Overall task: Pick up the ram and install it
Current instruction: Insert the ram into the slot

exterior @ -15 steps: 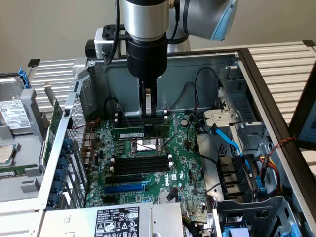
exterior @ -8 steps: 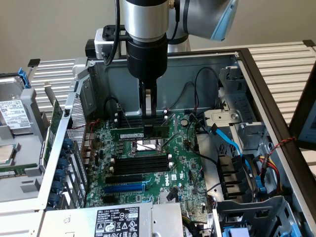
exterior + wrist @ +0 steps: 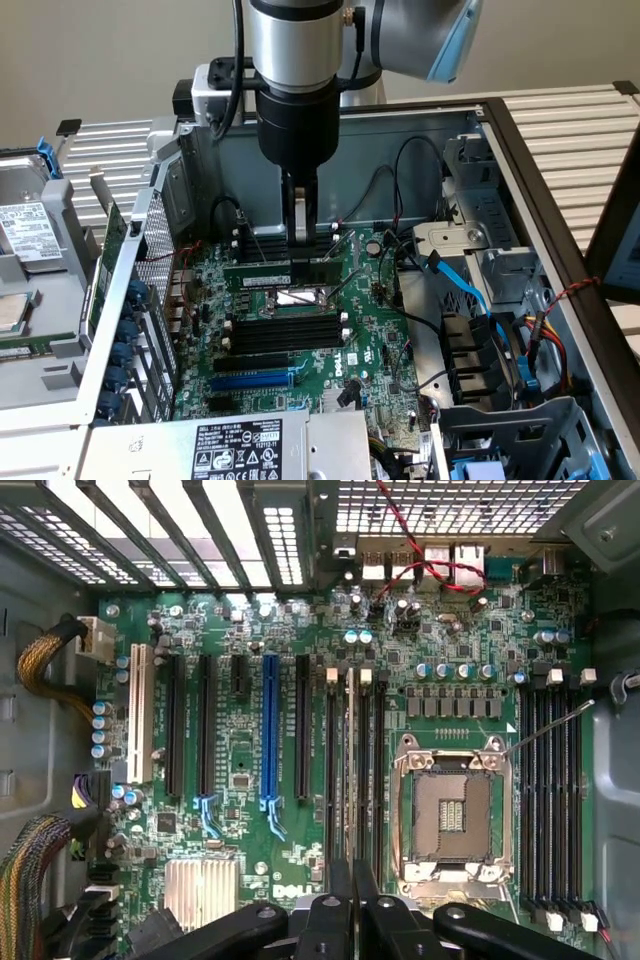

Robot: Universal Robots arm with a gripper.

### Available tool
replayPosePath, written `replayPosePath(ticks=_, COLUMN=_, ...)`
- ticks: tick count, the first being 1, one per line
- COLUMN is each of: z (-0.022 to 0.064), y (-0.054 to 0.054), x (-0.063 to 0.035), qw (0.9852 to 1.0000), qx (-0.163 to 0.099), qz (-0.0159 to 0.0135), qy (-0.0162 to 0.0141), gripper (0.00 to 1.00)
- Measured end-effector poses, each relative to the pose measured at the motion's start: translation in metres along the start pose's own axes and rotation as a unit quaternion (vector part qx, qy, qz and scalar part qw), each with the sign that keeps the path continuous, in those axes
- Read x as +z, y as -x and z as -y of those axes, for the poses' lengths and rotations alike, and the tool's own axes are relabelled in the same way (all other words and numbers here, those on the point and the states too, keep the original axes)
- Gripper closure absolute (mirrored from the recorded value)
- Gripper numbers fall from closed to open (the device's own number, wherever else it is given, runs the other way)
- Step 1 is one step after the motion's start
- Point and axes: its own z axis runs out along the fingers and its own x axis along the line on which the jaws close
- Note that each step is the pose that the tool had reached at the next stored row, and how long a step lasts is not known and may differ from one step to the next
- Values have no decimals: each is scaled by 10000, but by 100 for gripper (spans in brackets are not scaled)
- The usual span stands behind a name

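The ram (image 3: 256, 274), a long thin green stick, hangs level a little above the motherboard (image 3: 370, 345), held by its top edge. My gripper (image 3: 300, 242) comes straight down from above and is shut on it near its middle. In the wrist view the ram (image 3: 351, 742) shows edge-on as a thin strip between the black fingers (image 3: 330, 910), in line with the black memory slots (image 3: 333, 770) beside the CPU socket (image 3: 450, 815). In the exterior view the stick hovers over the socket (image 3: 300, 297), just behind the bank of black slots (image 3: 285, 332).
A blue expansion slot (image 3: 255, 380) lies in front of the black slots. Another bank of memory slots (image 3: 550, 800) sits on the socket's other side. Cables and blue leads (image 3: 470, 290) crowd the drive bay on the exterior view's right. Case walls (image 3: 150, 230) ring the board.
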Motion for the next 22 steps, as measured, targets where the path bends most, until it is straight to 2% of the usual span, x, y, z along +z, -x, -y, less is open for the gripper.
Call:
replayPosePath(ticks=5, z=2, y=-17, x=50, qw=10000, qx=0, qz=-13, qy=31, gripper=87)
replayPosePath(ticks=9, z=5, y=-44, x=84, qw=10000, qx=1, qz=-23, qy=35, gripper=87)
replayPosePath(ticks=15, z=7, y=-51, x=123, qw=10000, qx=4, qz=-92, qy=33, gripper=87)
replayPosePath(ticks=22, z=10, y=-50, x=209, qw=10000, qx=4, qz=-87, qy=29, gripper=87)
